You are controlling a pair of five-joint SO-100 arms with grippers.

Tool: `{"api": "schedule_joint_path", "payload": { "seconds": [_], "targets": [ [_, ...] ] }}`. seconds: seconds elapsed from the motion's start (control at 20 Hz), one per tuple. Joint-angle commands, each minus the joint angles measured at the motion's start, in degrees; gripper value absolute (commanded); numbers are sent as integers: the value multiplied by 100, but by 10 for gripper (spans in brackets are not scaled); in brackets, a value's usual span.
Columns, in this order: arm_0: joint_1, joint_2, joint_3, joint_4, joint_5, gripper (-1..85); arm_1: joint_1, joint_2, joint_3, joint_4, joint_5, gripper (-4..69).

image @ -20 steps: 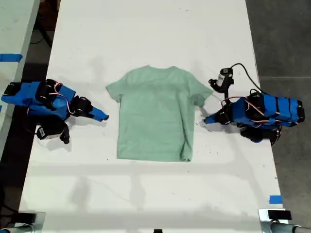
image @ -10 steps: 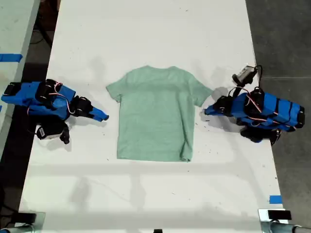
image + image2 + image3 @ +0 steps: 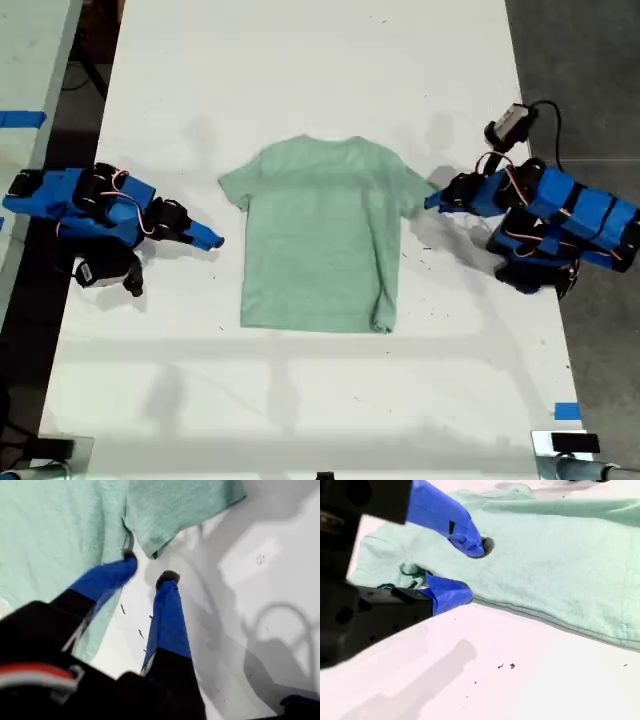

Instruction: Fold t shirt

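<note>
Plainly my first gripper (image 3: pixel 147 570), jaws apart at the t shirt (image 3: pixel 320 235) sleeve at 3 o'clock, could pinch only one layer; my second gripper (image 3: pixel 462 570) also waits open.

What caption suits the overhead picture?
Two blue arms flank a mint t shirt lying flat on a white table.

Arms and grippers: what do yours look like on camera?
Both arms are blue segmented bodies with black joints and loose red and white wires. My first gripper and my second gripper have blue fingers. A black cable loops behind the first.
</note>
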Motion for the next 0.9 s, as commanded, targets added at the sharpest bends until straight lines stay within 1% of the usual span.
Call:
{"api": "schedule_joint_path", "payload": {
  "seconds": [0.0, 0.05, 0.15, 0.2, 0.3, 0.4, 0.45, 0.5, 0.6, 0.65, 0.75, 0.85],
  "targets": [
    [-44, 26, 53, -105, 9, 113, 659, -1740, -1230, -211, -721, 309],
    [-44, 26, 53, -105, 9, 113, 870, -1951, -1345, -360, -844, 282],
    [-44, 26, 53, -105, 9, 113, 1257, -2109, -1397, -545, -923, 198],
    [-44, 26, 53, -105, 9, 113, 1477, -2206, -1345, -650, -976, 185],
    [-44, 26, 53, -105, 9, 113, 1784, -2584, -1195, -984, -1020, 185],
    [-44, 26, 53, -105, 9, 113, 1811, -2944, -993, -1468, -1011, 182],
    [-44, 26, 53, -105, 9, 113, 1784, -3076, -861, -1749, -1002, 150],
    [-44, 26, 53, -105, 9, 113, 1767, -3217, -773, -1942, -976, 149],
    [-44, 26, 53, -105, 9, 113, 1679, -3498, -589, -2382, -905, 253],
    [-44, 26, 53, -105, 9, 113, 1608, -3647, -519, -2558, -844, 288],
    [-44, 26, 53, -105, 9, 113, 1494, -3885, -352, -2988, -721, 333],
    [-44, 26, 53, -105, 9, 113, 1371, -4061, -229, -3384, -633, 330]
  ]
}}
